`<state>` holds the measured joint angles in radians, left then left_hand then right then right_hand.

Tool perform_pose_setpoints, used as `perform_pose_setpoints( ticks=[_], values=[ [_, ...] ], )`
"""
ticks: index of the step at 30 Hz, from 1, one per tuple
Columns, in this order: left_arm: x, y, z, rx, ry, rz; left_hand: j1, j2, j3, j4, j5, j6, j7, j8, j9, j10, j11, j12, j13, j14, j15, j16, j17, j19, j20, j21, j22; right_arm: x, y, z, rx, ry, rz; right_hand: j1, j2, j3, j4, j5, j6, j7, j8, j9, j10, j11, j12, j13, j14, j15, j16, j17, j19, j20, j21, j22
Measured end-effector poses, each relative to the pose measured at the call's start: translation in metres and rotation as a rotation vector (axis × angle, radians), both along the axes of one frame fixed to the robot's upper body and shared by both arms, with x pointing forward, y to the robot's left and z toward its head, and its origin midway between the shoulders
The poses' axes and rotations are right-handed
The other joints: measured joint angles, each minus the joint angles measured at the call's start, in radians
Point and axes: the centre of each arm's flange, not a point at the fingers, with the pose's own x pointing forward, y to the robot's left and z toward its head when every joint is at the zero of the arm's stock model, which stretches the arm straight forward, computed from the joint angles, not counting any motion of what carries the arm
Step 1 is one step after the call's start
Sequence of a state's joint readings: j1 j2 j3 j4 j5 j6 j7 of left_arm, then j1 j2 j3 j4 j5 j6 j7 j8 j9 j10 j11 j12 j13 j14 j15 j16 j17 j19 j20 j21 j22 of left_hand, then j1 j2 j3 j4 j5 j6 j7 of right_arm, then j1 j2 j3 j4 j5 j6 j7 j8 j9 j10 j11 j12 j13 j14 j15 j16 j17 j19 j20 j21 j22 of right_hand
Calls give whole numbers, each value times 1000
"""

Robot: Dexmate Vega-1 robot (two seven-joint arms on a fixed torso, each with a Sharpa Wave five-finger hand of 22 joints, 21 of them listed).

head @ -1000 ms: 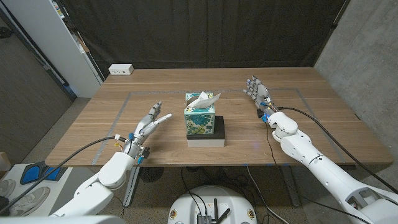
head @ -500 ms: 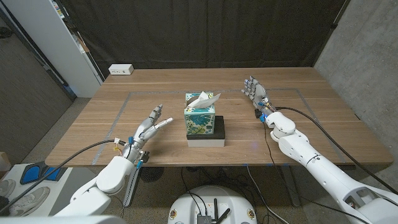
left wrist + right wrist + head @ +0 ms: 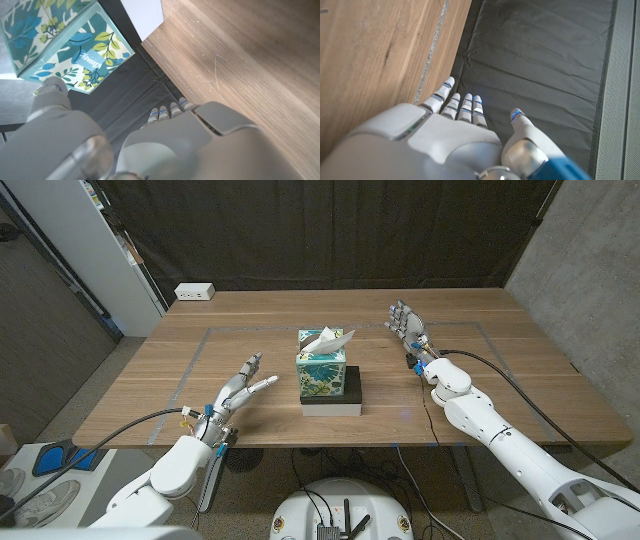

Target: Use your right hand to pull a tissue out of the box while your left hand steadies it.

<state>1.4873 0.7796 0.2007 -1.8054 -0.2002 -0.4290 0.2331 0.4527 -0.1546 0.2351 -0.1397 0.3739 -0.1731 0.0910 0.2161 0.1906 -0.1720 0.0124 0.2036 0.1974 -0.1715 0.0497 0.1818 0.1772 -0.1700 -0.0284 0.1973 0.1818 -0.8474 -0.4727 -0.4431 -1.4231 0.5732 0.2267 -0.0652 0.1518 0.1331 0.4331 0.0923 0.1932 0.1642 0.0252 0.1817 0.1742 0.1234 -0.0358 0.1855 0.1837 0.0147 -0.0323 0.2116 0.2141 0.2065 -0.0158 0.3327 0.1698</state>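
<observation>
Grey left robot hand (image 3: 240, 384) open, empty, right robot hand (image 3: 408, 325) likewise

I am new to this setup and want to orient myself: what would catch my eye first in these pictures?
First the tissue box with blue-green leaves, mid-table on a dark base, a white tissue sticking up. Then the two open hands beside it, apart from it: the left hand nearer, the right hand farther.
</observation>
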Motion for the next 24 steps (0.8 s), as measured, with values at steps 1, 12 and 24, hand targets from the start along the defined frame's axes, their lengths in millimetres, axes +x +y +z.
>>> perform_pose_setpoints(
  ticks=[1, 12, 24],
  values=[
    [0, 0, 0, 0, 0, -1, 0, 0, 0, 0, 1, 0, 0, 2, 0, 0, 0, 2, 0, 0, 0, 0, 0, 0, 0, 0, 0, 0, 0, 1, 0, -1, -2, 0, 0, 0, 0, 0, 0, 0, 0, 0, 0, 0, 0, 0, 0, 0, 0, 0, 4, 4, 0, 0],
    [2, 4, 6, 49, 0, -19, 9, 1, -11, -2, 1, 0, 0, 10, 0, 0, 0, 9, 0, -4, -4, 7, 0, 4, -4, 10, 0, -3, 5, 1, -2, -7, -5, 0, 0, 3, -3, 0, 0, 0, 0, 0, 0, 0, 0, 0, 0, 0, 0, 0, 7, 7, 0, 0],
    [6, 5, 23, 180, 28, -49, 42, 0, -32, -9, 9, 0, -22, 32, 0, 0, -25, 19, -2, 0, -18, 15, 0, 62, -8, 25, 0, -7, 8, 1, -2, -11, -11, 0, 0, 6, -5, 0, 0, 0, 0, 0, 0, 0, 0, 0, 4, 4, 0, 0, 10, 3, -4, 0]
  ],
)
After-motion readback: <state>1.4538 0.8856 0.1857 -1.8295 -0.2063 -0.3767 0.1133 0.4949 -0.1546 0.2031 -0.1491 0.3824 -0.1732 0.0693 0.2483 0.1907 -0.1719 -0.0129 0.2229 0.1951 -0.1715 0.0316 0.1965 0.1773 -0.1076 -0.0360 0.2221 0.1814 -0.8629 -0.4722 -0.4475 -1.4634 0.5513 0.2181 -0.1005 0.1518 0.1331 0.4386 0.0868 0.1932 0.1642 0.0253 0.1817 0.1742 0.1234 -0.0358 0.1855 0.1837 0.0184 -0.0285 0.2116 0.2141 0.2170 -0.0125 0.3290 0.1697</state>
